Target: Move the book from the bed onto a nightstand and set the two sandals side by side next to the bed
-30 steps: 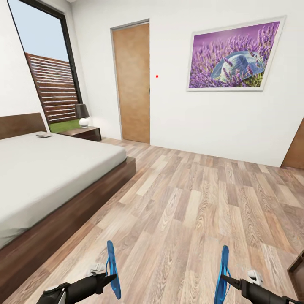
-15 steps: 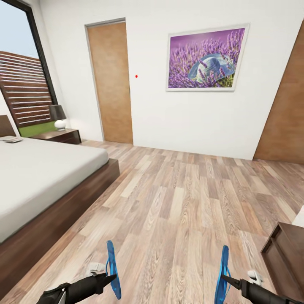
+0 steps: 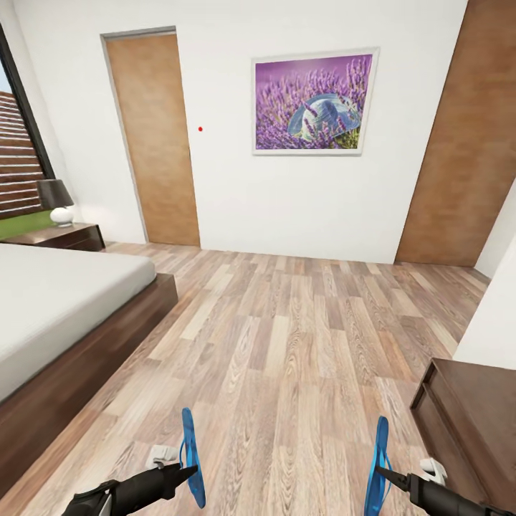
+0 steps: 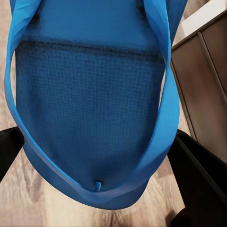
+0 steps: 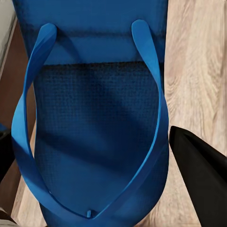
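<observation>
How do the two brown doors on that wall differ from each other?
The left door shows whole, with a pale frame, left of the lavender picture; the right door is cut off by the view's top edge and stands right of the picture. The right door looks wider and darker. Both are plain brown wood, shut.

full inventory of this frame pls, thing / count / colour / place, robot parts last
sandal in the left gripper: 1, bright blue, held on edge above the floor
sandal in the right gripper: 1, bright blue, held on edge above the floor
bed: 1, dark brown frame, pale mattress, left
nightstand: 1, dark brown, far left beyond the bed
lamp: 1, black shade, white base, on the nightstand
doors: 2, brown wood, back wall left and right
picture: 1, purple lavender, white frame, between the doors
floor: wood planks, brown
cabinet: 1, dark brown, lower right
left gripper: black, fingers wide apart at the two sides of a sandal
right gripper: black, fingers wide apart at the other sandal's two sides
</observation>
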